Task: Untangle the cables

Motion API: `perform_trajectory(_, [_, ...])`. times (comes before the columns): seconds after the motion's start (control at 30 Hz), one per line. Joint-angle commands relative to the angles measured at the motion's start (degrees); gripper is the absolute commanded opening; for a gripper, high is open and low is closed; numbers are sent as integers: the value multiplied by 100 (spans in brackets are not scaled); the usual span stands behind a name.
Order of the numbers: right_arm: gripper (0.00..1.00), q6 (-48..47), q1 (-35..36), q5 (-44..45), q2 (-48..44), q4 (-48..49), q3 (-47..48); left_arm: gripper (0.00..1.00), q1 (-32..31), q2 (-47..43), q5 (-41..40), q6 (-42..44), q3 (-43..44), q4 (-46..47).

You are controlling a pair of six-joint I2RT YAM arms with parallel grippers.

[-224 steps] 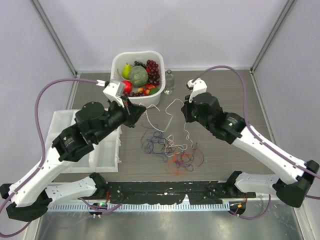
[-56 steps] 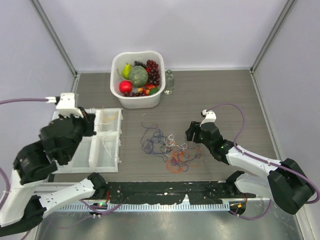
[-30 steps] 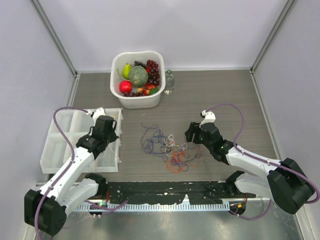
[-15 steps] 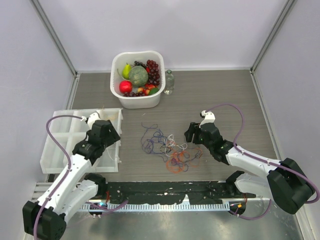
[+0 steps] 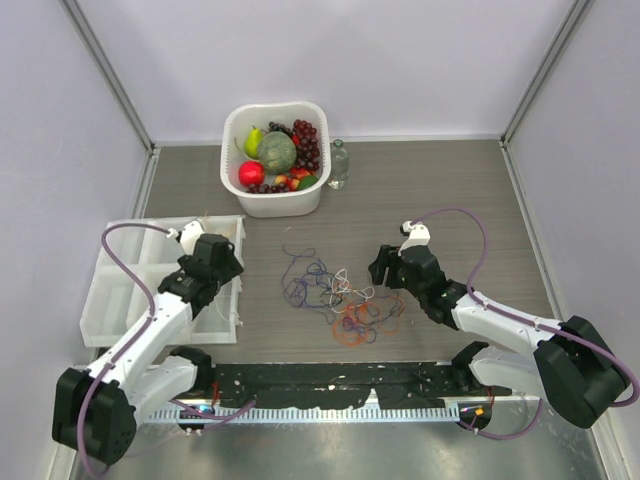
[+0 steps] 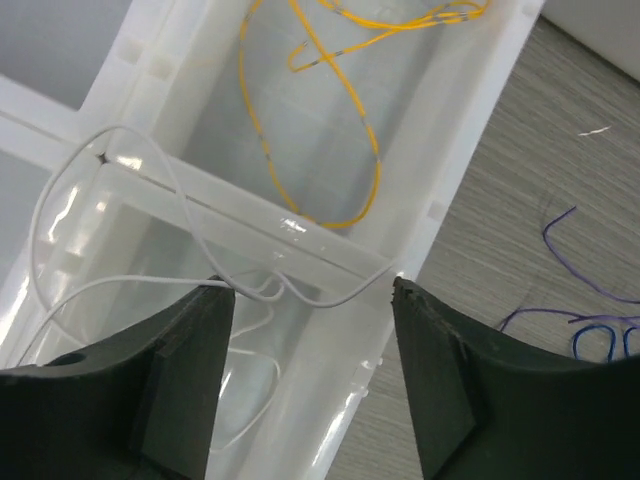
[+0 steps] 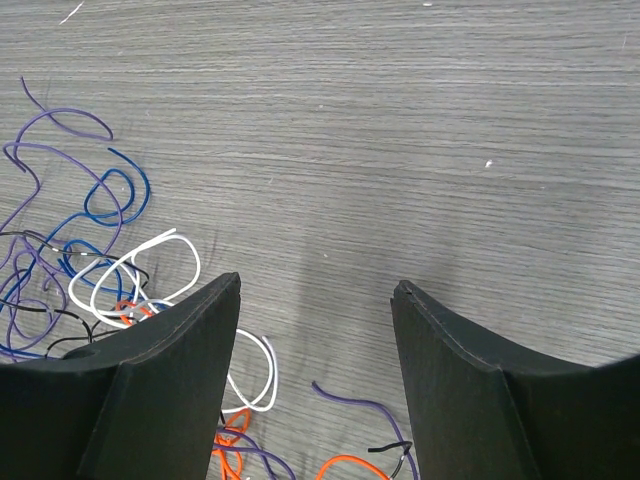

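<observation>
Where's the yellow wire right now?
In the left wrist view, the yellow wire lies looped inside a compartment of the white tray at the left, just ahead of the left claw, beyond the divider a white wire drapes over.

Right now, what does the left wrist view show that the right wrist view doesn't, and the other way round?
Only the left wrist view shows the white divided tray, with a yellow wire in one compartment and a white wire draped over a divider. Only the right wrist view shows the tangle's white loops and orange strands. Both show the wood-grain table, purple wires and blue wires on it, and an open, empty pincer: left pincer, right pincer.
</observation>
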Motion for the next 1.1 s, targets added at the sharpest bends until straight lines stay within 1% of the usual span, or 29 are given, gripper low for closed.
perform_trajectory(0.0, [68,-75,-31,-46,-46,312,13,64,37,422,-363,41,-26,736])
perform_trajectory(0.03, [67,-83,-31,-46,-46,303,13,63,37,475,-372,24,-34,736])
perform_trajectory(0.1, [68,-57,-39,-72,-55,321,-5,52,37,467,-346,-29,-78,710])
perform_trajectory(0.2, [67,-75,-31,-72,-38,330,4,31,28,204,-294,-213,-236,613])
perform_trajectory(0.3, [67,-75,-39,-72,-3,303,39,14,37,-235,-267,-363,-464,508])
perform_trajectory(0.37, [68,-75,-31,-81,15,312,48,8,37,-552,-249,-529,-509,306])
perform_trajectory(0.43, [67,-75,-22,-99,24,329,31,1,37,-851,-267,-950,-509,-79])
perform_trajectory(0.5, [67,-92,-22,-99,50,321,65,0,28,-1114,-390,-1556,-448,-720])
perform_trajectory(0.63, [67,-101,-31,-90,50,286,74,0,46,-1432,-232,-2146,-351,-1512])
perform_trajectory(0.7, [67,-84,-39,-107,59,312,57,0,46,-1502,-109,-2427,-333,-1768])
perform_trajectory(0.83, [67,-101,-22,-116,42,303,74,0,46,-1538,146,-2903,-342,-2085])
perform_trajectory(0.9, [68,-92,-31,-116,33,286,66,0,46,-1573,85,-3104,-351,-2251])
perform_trajectory(0.97, [67,-75,-31,-151,15,303,39,0,46,-1616,93,-2992,-333,-2139])
perform_trajectory(1.0, [67,-75,-31,-143,6,312,31,0,46,-1634,189,-2800,-333,-1921])
perform_trajectory(1.03, [67,-83,-31,-142,6,321,30,6,54,-1626,312,-2624,-264,-1805])
perform_trajectory(1.07, [67,-92,-31,-142,-2,312,30,17,46,-1608,418,-2500,-176,-1743])
